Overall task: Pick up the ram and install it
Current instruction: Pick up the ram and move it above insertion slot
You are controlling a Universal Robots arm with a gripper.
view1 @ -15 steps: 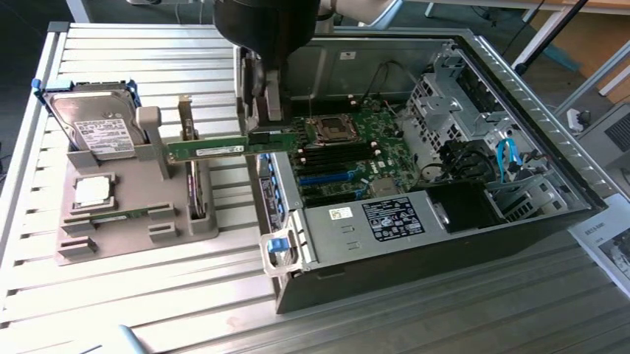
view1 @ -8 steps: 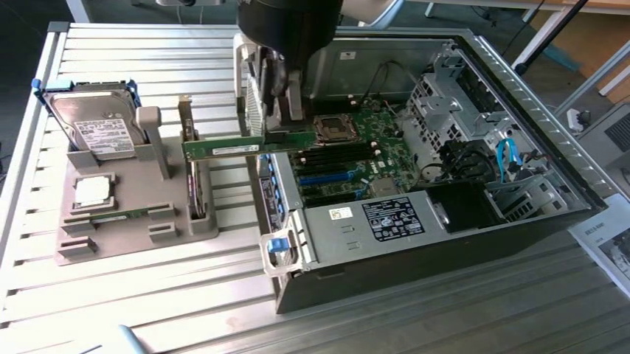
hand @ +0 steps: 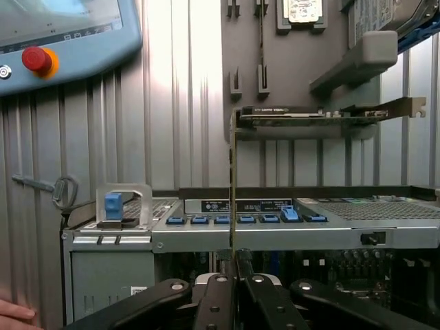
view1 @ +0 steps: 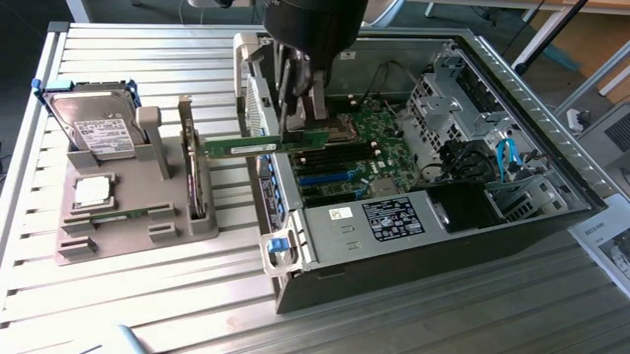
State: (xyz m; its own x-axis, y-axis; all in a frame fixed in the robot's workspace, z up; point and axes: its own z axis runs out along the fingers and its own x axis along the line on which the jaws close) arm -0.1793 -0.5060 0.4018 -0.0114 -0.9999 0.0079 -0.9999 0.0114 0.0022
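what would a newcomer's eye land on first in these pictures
First, the gripper in the middle of the exterior view, shut on a long green ram stick held level above the open computer case. On that view's left, a grey holder carries a hard drive. In the wrist view, a red button stands out on a pale blue panel.

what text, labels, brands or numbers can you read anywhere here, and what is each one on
Nothing reads clearly enough to quote.
hard drive label: print too small
power supply black label: blurred
white sticker on the case beside it: blurred
ram sticker: too small
booklet at the exterior view's right: blurred
black strip label on the case edge: blurred
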